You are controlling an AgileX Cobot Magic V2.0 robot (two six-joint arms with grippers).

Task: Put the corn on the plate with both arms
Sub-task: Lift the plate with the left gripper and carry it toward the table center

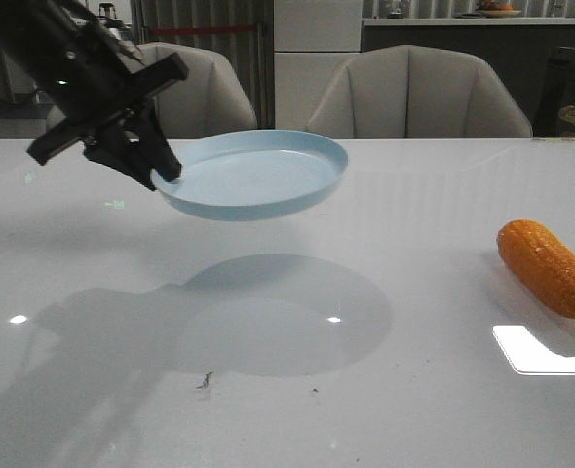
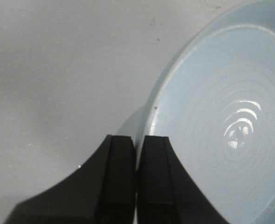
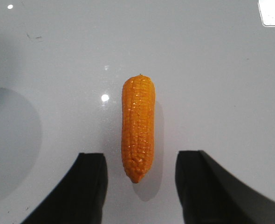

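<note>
Plate (image 1: 258,175) is off the table (image 1: 287,390), held in the air by my left gripper (image 1: 163,168). From the front I see the jaws clamped on the plate's left rim, the plate roughly level with a slight tilt, and its round shadow lying on the white tabletop below. My left wrist camera confirms it: the two black fingers (image 2: 119,182) sit pressed nearly together with the pale blue rim (image 2: 149,126) pinched between them, and the plate's inner face shows faint concentric rings and a glare spot.

Corn (image 1: 547,267) lies on the table at the far right of the front view, well apart from the plate, resting on its side. A bright rectangular reflection (image 1: 539,350) sits on the tabletop just in front of it.

On my right wrist camera the corn (image 3: 138,127) lies lengthwise between the right gripper's (image 3: 141,186) two fingers (image 3: 88,186), which are spread wide. Neither finger touches the cob; I see bare table on both sides of it. I cannot tell how high that gripper is above the table. The right arm is outside the front view.

Two beige chairs (image 1: 419,93) stand behind the table.
</note>
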